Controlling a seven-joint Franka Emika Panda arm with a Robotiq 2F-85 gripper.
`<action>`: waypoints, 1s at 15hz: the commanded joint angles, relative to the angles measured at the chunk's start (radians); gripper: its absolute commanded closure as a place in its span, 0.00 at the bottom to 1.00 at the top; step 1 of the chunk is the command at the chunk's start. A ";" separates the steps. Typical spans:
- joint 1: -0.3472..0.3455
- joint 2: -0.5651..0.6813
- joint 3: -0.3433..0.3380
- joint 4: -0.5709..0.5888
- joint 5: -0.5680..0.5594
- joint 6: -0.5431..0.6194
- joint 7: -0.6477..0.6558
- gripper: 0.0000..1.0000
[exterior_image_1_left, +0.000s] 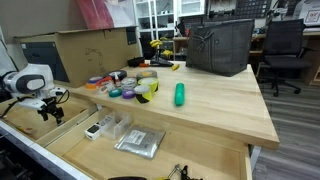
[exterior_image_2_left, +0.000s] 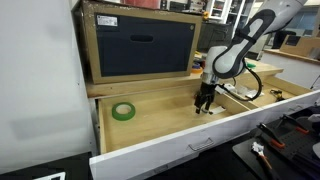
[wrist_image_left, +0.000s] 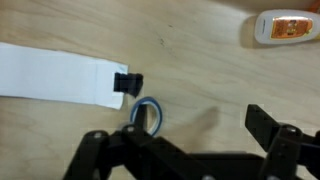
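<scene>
Pale wooden drawer, cluttered workshop; my gripper, jaws spread, hangs over a small blue loop beside a white strip.

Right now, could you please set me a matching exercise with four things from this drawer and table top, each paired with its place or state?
Things:
A. green tape roll
B. green cylinder
C. gripper
D. dark grey bag

Places or states:
1. open, low over the floor of the drawer
2. at the far end of the table top
3. flat in the drawer, apart from the gripper
4. near the middle of the table top

Pairs: A-3, B-4, C-1, D-2.
</scene>
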 joint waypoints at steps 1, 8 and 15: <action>0.039 -0.047 -0.038 -0.027 -0.004 -0.004 0.045 0.00; 0.062 -0.020 -0.060 0.001 -0.016 -0.004 0.038 0.00; 0.066 0.009 -0.052 0.038 -0.011 -0.009 0.035 0.00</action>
